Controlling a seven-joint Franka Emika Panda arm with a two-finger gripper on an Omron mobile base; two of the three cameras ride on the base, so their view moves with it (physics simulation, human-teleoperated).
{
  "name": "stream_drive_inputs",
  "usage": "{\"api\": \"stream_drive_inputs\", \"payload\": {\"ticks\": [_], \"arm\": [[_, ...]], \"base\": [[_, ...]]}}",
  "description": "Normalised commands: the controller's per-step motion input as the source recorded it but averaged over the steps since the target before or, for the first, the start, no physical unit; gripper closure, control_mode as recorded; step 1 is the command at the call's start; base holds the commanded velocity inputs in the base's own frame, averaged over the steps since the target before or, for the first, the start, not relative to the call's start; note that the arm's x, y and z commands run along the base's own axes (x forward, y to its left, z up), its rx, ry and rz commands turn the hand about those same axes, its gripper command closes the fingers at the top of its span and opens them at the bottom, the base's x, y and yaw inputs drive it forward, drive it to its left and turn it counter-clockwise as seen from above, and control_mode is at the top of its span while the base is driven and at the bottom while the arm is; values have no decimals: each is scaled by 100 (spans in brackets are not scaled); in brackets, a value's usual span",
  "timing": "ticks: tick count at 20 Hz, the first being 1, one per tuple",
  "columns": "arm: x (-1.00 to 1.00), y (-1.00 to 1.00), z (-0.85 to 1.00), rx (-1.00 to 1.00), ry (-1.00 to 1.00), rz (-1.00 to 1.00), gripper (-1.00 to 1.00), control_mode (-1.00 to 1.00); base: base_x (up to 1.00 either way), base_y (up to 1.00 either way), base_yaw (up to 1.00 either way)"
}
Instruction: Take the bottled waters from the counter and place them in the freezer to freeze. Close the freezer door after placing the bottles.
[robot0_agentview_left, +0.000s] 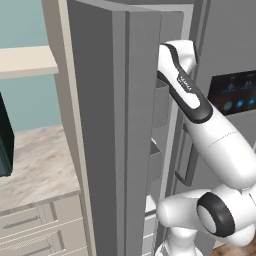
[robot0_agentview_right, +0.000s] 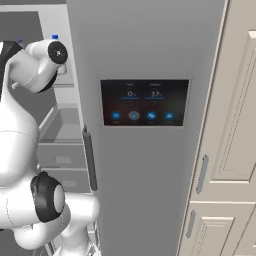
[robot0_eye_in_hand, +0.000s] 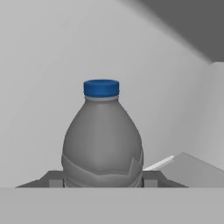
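One bottle (robot0_eye_in_hand: 102, 140), grey with a blue cap (robot0_eye_in_hand: 101, 88), stands upright between the dark fingertips (robot0_eye_in_hand: 56, 179) of the hand (robot0_eye_in_hand: 103, 180), which is closed on its lower body. Beyond the hand and bottle lie the plain grey walls of the freezer (robot0_eye_in_hand: 52, 57), with a shelf edge (robot0_eye_in_hand: 183, 168) to the lower right of the hand. Farther back, the freezer door (robot0_agentview_left: 107, 130) stands open beside the arm (robot0_agentview_left: 200, 115), the door with the display panel (robot0_agentview_right: 145, 102) is shut, and the tabletop (robot0_agentview_left: 35, 165) lies beyond the open door.
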Motion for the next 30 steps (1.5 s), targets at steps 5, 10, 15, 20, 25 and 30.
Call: {"api": "stream_drive_inputs", "payload": {"ticks": [5,10,15,20,25,30], "arm": [[7,0,-6,1,0,0,100,-100],[1,0,-7,10,0,0,100,-100],[21,0,0,7,0,-1,100,-100],[46,2,-2,0,0,-2,100,-100],[38,3,-15,0,0,-1,100,-100],[27,0,-35,-1,3,0,100,-100]], "base": [[0,0,0],[0,0,0],[0,0,0],[0,0,0],[0,0,0],[0,0,0]]}}
